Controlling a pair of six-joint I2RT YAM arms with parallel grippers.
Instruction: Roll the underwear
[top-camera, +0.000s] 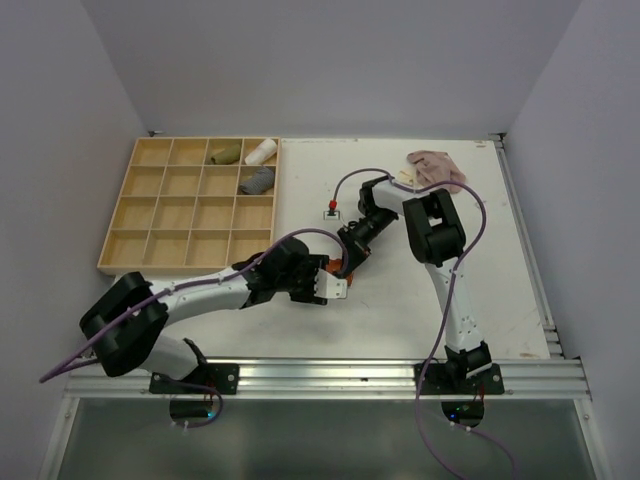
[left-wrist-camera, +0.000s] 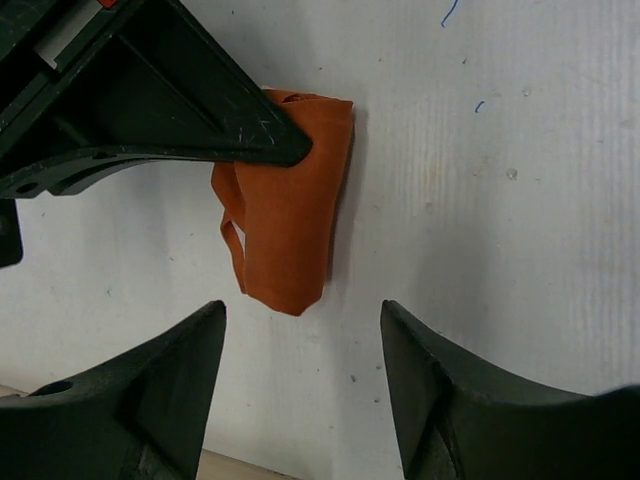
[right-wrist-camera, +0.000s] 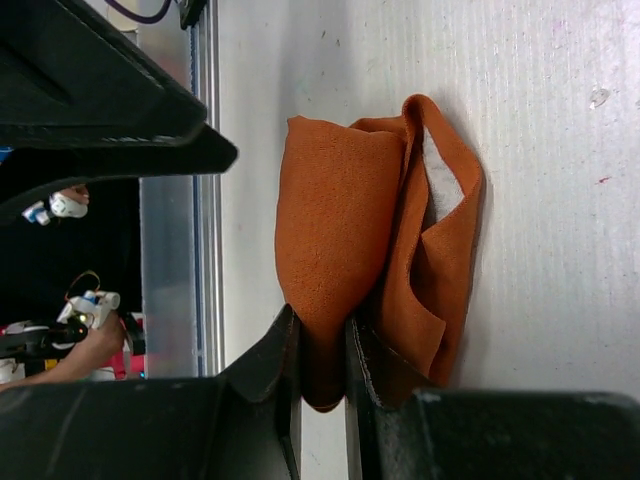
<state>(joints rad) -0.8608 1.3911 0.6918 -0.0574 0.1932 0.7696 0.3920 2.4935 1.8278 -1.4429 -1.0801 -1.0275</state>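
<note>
The rust-orange underwear (right-wrist-camera: 340, 230) lies folded on the white table, also in the left wrist view (left-wrist-camera: 290, 220) and barely visible from above (top-camera: 340, 266). My right gripper (right-wrist-camera: 318, 335) is shut on one fold of it, jaws pinching the cloth. My left gripper (left-wrist-camera: 303, 345) is open and empty, just short of the garment's near tip; the right gripper's finger (left-wrist-camera: 200, 120) touches the cloth's far end. The pale beige-pink underwear (top-camera: 436, 168) lies crumpled at the table's far right, away from both grippers.
A wooden compartment tray (top-camera: 160, 215) stands at the far left, with rolled cloths (top-camera: 257, 180) in its top-right cells. The small red-topped object (top-camera: 330, 209) over mid-table is my right wrist camera. The metal rail (top-camera: 330, 375) runs along the near edge.
</note>
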